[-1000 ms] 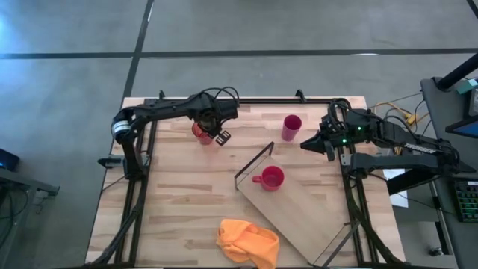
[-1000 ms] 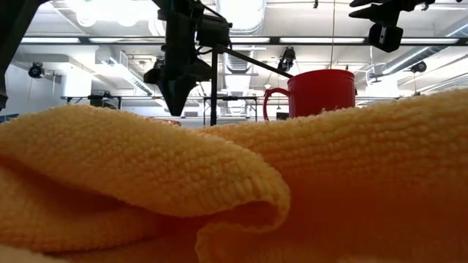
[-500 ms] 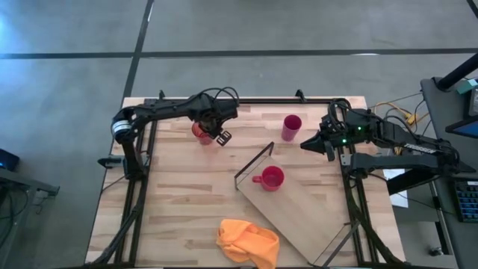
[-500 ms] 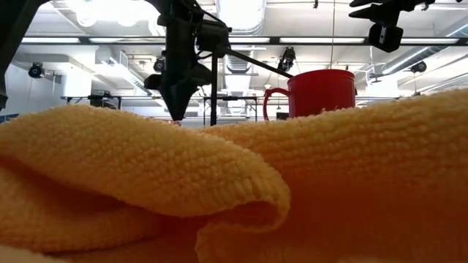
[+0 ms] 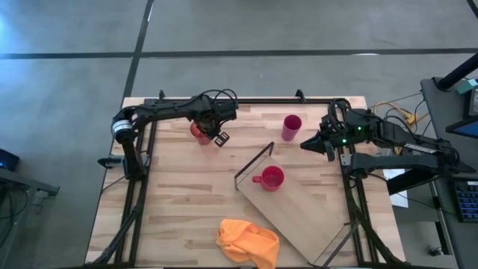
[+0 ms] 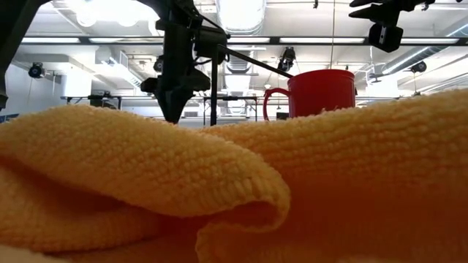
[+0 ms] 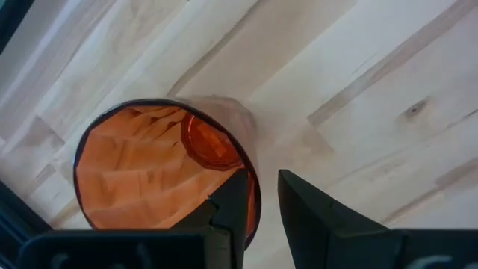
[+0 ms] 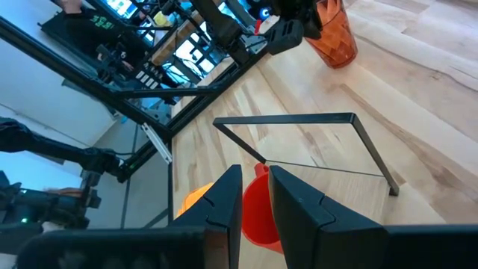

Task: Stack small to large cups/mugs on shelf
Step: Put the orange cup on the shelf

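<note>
The orange patterned tumbler [image 5: 197, 131] stands at the table's far left; it also shows in the right wrist view [image 8: 333, 34]. My left gripper [image 5: 212, 127] is part open around its rim. The magenta-pink cup [image 5: 290, 127] stands upright on the tabletop, far of the shelf. The red mug [image 5: 271, 178] stands upright on the plywood shelf [image 5: 306, 213], near its wire frame [image 5: 252, 161]. My right gripper [image 5: 309, 144] is open and empty, right of the pink cup. My left gripper is astride the tumbler's rim wall [image 7: 255, 196], not yet holding it, on the side toward the table's right. One finger [image 7: 230, 203] is inside the tumbler and one finger [image 7: 310, 213] is outside. The fingers come from above, pointing down. The tumbler's base is on the table.
A yellow-orange cloth [image 5: 246, 240] lies bunched at the table's near edge and fills the low view's foreground [image 6: 183, 183]. Black frame rails [image 5: 142, 172] run along the table's left and right sides.
My left gripper has gone down a little and slightly toward the table's left edge at the tumbler.
</note>
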You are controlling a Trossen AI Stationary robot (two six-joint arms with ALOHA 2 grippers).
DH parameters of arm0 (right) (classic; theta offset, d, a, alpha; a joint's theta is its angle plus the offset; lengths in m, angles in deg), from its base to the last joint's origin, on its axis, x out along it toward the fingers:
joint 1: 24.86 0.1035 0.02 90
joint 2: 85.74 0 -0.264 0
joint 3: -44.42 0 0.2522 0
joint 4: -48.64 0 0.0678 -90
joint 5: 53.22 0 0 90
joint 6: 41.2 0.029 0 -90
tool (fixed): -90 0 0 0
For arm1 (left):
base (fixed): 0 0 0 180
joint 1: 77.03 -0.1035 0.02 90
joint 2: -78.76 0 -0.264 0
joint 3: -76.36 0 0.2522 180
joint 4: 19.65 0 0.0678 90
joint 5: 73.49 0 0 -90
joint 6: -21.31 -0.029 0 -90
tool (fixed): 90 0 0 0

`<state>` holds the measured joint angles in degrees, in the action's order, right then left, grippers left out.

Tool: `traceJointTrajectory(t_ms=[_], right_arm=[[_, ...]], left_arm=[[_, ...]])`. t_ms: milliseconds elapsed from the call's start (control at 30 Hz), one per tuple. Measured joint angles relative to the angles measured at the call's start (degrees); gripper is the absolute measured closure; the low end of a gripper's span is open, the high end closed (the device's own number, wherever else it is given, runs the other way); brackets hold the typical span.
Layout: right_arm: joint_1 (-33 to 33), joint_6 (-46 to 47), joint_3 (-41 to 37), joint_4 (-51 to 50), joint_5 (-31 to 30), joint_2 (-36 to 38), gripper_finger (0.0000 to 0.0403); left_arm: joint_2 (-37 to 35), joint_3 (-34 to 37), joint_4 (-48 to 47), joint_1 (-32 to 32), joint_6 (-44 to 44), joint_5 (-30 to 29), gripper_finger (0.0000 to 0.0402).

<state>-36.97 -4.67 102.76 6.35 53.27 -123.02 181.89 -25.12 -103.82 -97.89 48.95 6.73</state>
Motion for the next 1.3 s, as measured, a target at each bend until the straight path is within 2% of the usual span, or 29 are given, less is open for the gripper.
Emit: traceJointTrajectory(t_ms=[233,400,567,700,867,1033,1233,1300], right_arm=[[0.0,-0.04,0.0,0.0,0.0,-0.01,0.0339],[0.0,-0.07,0.0,0.02,0.0,0.0,0.0339],[0.0,-0.1,0.0,0.01,0.0,0.0,0.0339],[0.0,-0.57,0.0,0.0,0.0,0.0,0.0339],[0.0,-0.61,0.0,-0.05,-0.02,0.0,0.0339],[-0.02,-1.57,0.02,-0.56,-0.12,0.0,0.0339],[-0.02,-3.65,0.02,-2.92,-7.6,0.11,0.0339],[-0.02,-3.47,0.02,-3.12,-10.98,0.09,0.0339]], left_arm=[[1.18,0.42,1.05,-0.22,-0.98,-0.04,0.0345],[2.94,0.5,0.8,-0.24,-4.31,0.05,0.0392],[3.21,-1.09,-2.27,0.85,-4.57,2.44,0.04],[2.14,-7.23,-9.95,4.73,-4.43,2.94,0.0401],[1.12,-19.93,-17.17,11.88,-2.81,2.22,0.0401],[0.83,-32.16,-16.28,20.54,-0.39,-0.21,0.0401],[1.92,-37.23,-10.07,29.86,0.31,-3.17,0.0401],[2.16,-37.62,-5.96,32.43,-2.83,-4.4,0.0401]])
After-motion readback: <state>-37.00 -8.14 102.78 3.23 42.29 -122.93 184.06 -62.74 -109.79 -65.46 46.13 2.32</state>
